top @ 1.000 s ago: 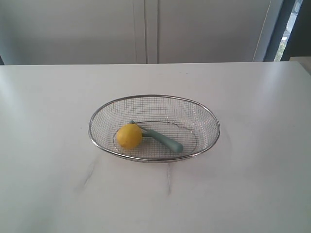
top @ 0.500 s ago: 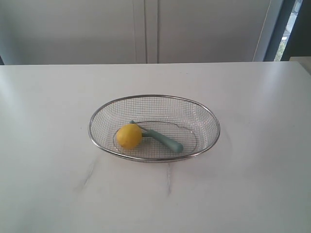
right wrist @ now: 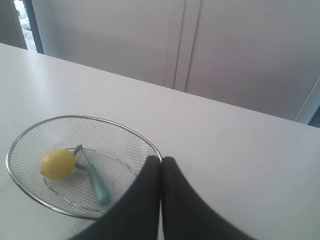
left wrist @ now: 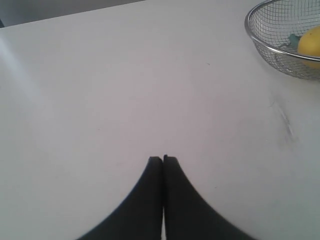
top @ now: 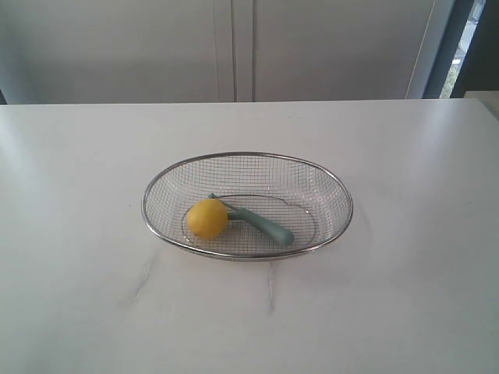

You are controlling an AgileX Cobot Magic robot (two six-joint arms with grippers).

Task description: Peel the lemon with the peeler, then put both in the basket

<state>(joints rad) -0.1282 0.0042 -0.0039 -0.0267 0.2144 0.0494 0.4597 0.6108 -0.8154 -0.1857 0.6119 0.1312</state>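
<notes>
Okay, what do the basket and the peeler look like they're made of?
The basket looks like silvery metal wire mesh with a shiny rim: the table shows through its grid. The peeler has a matte pale teal handle, probably plastic; its blade is too small to judge.

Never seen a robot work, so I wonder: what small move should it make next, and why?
Probably none: it should just stay at rest. Both grippers are shut and empty, while the lemon lies against the peeler in the basket, handle on the right arm's side.
</notes>
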